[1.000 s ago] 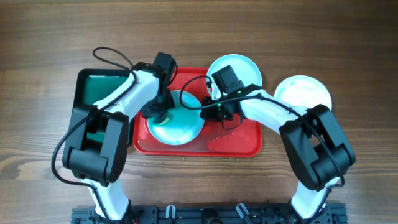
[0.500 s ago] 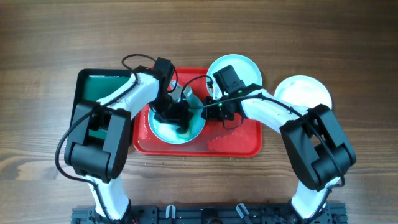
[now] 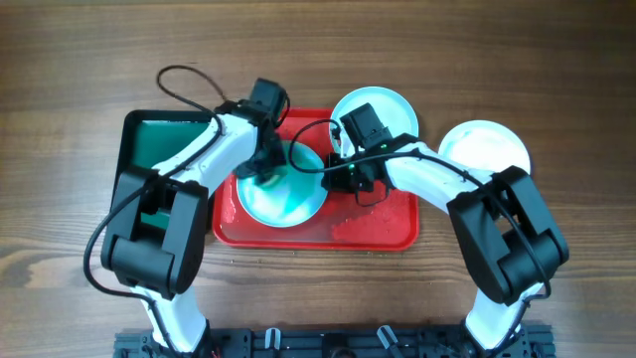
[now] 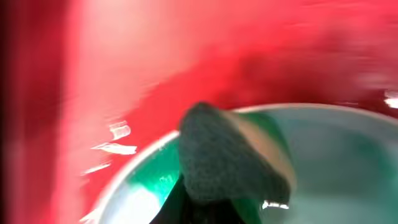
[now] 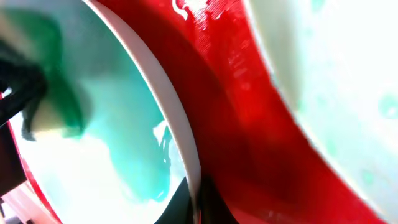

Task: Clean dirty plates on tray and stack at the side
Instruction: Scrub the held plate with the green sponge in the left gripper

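A plate [image 3: 283, 199] smeared teal lies on the left half of the red tray [image 3: 373, 234]. My left gripper [image 3: 266, 167] is shut on a grey-green sponge [image 4: 227, 155] pressed on the plate's far left part [image 4: 323, 162]. My right gripper [image 3: 333, 179] is shut on the plate's right rim [image 5: 180, 134]; teal smear [image 5: 134, 155] covers its inside. A second plate [image 3: 388, 109] rests on the tray's far right rim and shows in the right wrist view [image 5: 336, 74]. A third plate [image 3: 485, 149] lies on the table right of the tray.
A dark green tray [image 3: 159, 139] sits left of the red tray, under my left arm. Wet streaks lie on the red tray's right half [image 3: 363, 224]. The table [image 3: 556, 60] is brown wood.
My left gripper with the sponge swept from the plate's left side to its centre, then back up to the plate's far left part. The right gripper kept its hold on the rim.
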You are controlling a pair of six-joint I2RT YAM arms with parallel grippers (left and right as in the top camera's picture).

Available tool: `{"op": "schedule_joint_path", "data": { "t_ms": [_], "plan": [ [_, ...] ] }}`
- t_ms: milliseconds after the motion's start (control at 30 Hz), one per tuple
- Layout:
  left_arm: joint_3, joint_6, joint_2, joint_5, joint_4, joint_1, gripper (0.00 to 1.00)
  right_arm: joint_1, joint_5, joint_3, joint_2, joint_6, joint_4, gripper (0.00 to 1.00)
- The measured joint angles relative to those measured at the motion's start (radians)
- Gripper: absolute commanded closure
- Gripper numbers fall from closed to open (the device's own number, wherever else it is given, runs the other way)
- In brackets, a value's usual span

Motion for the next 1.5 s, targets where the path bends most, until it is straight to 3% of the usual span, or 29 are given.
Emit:
{"op": "schedule_joint_path", "data": {
  "t_ms": [100,200,300,333,433,633,800,900,1000,1167,1267,1400,1500],
  "plan": [
    [0.001,-0.064,0.0,-0.046,-0.114,0.002,0.96,0.006,-0.011,0.0,0.001,0.0,0.002,0.96],
    [-0.003,-0.06,0.0,0.016,-0.208,0.013,0.96,0.008,-0.017,0.0,0.001,-0.006,-0.004,0.96],
    [-0.005,0.051,0.001,0.148,-0.265,0.031,0.96,0.006,-0.017,0.0,0.001,-0.012,-0.008,0.96],
    [-0.012,0.14,0.006,0.26,-0.304,0.042,0.96,0.006,-0.017,0.0,0.001,-0.013,-0.009,0.96],
    [-0.02,0.262,0.016,0.427,-0.33,0.043,0.96,0.006,-0.017,0.0,0.001,-0.017,-0.01,0.96],
    [-0.031,0.347,0.021,0.581,-0.216,0.042,0.96,0.003,-0.013,0.0,0.001,-0.018,-0.01,0.96],
    [-0.035,0.333,0.021,0.636,0.009,0.037,0.96,-0.004,-0.009,0.0,0.001,-0.006,-0.009,0.96],
    [-0.039,0.314,0.023,0.627,0.115,0.03,0.96,-0.004,-0.009,0.0,0.001,-0.006,-0.009,0.96],
    [-0.034,0.225,0.023,0.512,0.132,0.009,0.96,-0.005,-0.008,0.0,0.001,-0.006,-0.008,0.96],
    [-0.004,0.029,-0.001,0.101,0.026,-0.005,0.96,-0.005,-0.007,0.0,0.001,-0.003,-0.006,0.96],
    [-0.005,-0.024,-0.002,-0.042,0.006,-0.006,0.96,-0.001,-0.007,0.0,0.002,-0.003,0.002,0.96],
    [-0.012,-0.024,-0.002,-0.045,0.045,-0.009,0.96,0.005,-0.006,0.001,0.002,0.004,0.004,0.96],
    [-0.016,0.034,-0.002,0.083,0.158,-0.001,0.96,-0.009,-0.004,0.001,0.002,0.016,-0.007,0.96]
  ]
}}
